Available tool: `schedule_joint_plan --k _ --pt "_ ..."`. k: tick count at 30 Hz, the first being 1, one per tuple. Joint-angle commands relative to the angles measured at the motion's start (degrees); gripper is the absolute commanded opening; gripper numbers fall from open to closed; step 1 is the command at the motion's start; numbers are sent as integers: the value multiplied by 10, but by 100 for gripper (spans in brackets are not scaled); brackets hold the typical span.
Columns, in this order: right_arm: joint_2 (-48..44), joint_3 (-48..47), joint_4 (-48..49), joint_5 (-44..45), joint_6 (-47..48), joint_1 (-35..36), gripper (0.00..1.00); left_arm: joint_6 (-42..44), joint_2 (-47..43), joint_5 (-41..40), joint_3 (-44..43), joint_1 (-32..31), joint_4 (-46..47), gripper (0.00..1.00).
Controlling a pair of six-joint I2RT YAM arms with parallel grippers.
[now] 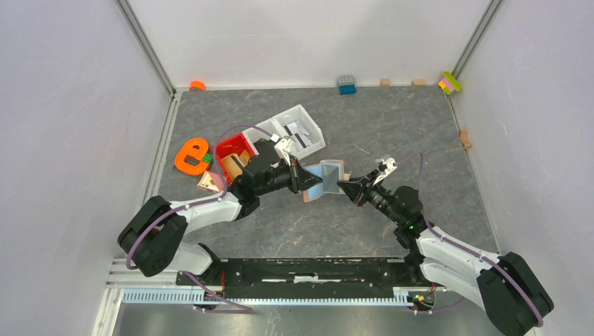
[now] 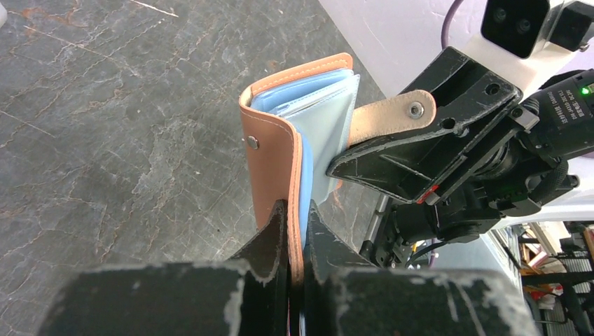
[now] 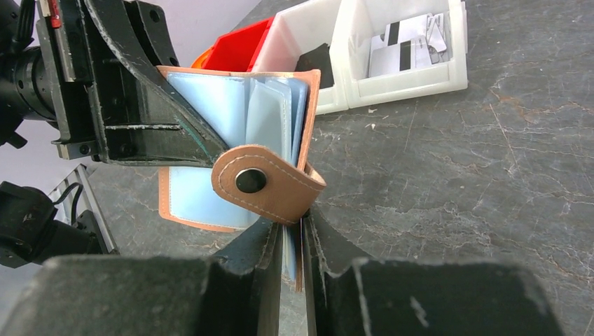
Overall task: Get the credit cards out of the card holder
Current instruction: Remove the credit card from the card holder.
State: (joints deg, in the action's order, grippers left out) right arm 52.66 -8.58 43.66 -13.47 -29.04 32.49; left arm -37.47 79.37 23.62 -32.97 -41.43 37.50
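Observation:
The tan-brown card holder (image 1: pixel 326 175) hangs open above the table's middle, held between both grippers. My left gripper (image 1: pixel 307 183) is shut on the edge of one cover (image 2: pixel 273 161), fingertips pinching leather and blue lining. My right gripper (image 1: pixel 344 186) is shut on the opposite cover, just under the closing tab (image 3: pixel 270 183). Pale blue leaves (image 3: pixel 210 105) fan out between the covers. I cannot tell the credit cards from the sleeves. In the left wrist view the tab (image 2: pixel 389 115) lies against the right gripper's fingers (image 2: pixel 420 150).
Behind the left arm stand a red bin (image 1: pixel 235 150) and a white divided tray (image 1: pixel 298 129) holding white-and-black cards (image 3: pixel 410 49). An orange e-shaped piece (image 1: pixel 190 155) lies at the left. Small blocks (image 1: pixel 346 85) line the back wall, and a wooden block (image 1: pixel 465 138) sits by the right wall.

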Motion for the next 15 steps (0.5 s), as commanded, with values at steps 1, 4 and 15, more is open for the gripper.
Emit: schedule_joint_plan --k 1,4,15 --pt "12 -28 13 -28 8 3 19 -12 -2 81 -38 -30 65 2" --pt "17 -29 16 -33 6 3 21 -10 -1 81 -40 -31 60 2" --pt "11 -27 16 -34 5 3 23 27 -32 -64 -40 -26 -67 2"
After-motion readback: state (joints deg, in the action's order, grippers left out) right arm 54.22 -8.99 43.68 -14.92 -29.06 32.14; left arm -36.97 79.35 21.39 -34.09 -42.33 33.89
